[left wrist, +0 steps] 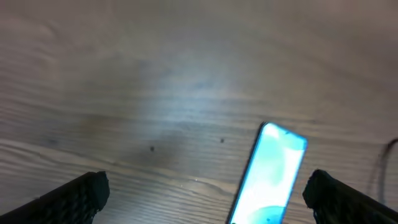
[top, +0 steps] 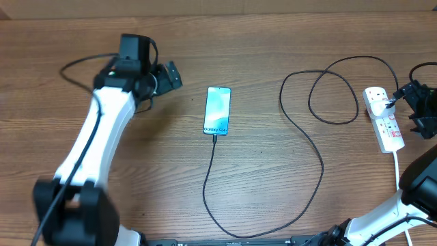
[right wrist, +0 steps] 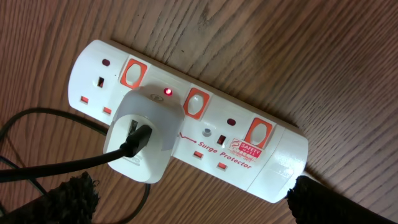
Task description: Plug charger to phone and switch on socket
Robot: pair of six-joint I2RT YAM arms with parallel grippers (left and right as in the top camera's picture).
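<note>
The phone (top: pixel 217 110) lies flat mid-table, its light-blue screen lit; it also shows in the left wrist view (left wrist: pixel 268 180). The black charger cable (top: pixel 321 164) loops across the table, its tip (top: pixel 214 137) at the phone's near end. Its other end enters a white adapter (right wrist: pixel 142 138) plugged into the socket (top: pixel 383 118), a white power strip (right wrist: pixel 261 155) with a small red light (right wrist: pixel 167 92) lit. My left gripper (top: pixel 168 76) is open and empty, left of the phone (left wrist: pixel 205 193). My right gripper (top: pixel 422 109) is open and empty, just beside the strip (right wrist: pixel 193 196).
The strip's white cord (top: pixel 397 164) runs toward the near right edge. Loose black cable loops (top: pixel 334 92) lie between the phone and the strip. A separate black cable (top: pixel 82 65) trails by the left arm. The table is brown wood.
</note>
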